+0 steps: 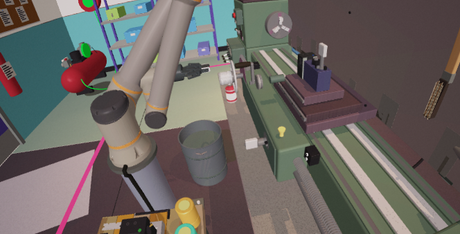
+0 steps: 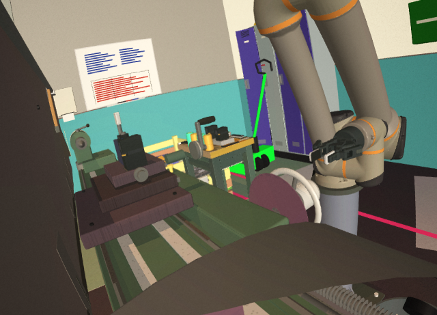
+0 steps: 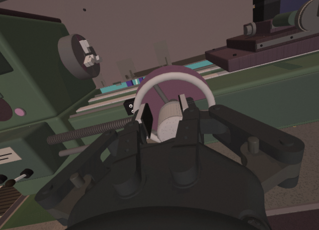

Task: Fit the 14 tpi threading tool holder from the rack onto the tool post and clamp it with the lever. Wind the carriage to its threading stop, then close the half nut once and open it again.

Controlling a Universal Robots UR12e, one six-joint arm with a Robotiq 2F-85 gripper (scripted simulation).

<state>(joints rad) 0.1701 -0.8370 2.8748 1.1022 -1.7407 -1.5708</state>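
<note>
The threading tool holder [image 1: 305, 65] sits on the blue tool post [image 1: 318, 75] atop the carriage, with the pale clamp lever [image 1: 323, 55] upright above it. The carriage handwheel [image 3: 173, 92], a white ring on a maroon disc, hangs on the apron front. Its knurled white handle [image 3: 168, 120] points toward me, and my gripper [image 3: 162, 111] stands open just short of it, holding nothing. In the side camera the gripper [image 1: 199, 69] is left of the handwheel [image 1: 233, 75]. The yellow knob [image 1: 282, 131] and the white-tipped lever [image 1: 255, 143] sit on the apron's face.
A grey bin [image 1: 203, 151] stands on the floor between my base and the lathe. The headstock with its chuck [image 1: 279, 24] is at the bed's far end. The lead screw [image 1: 311, 196] runs along the front. A small cart [image 2: 220, 142] with tools stands beyond the bed.
</note>
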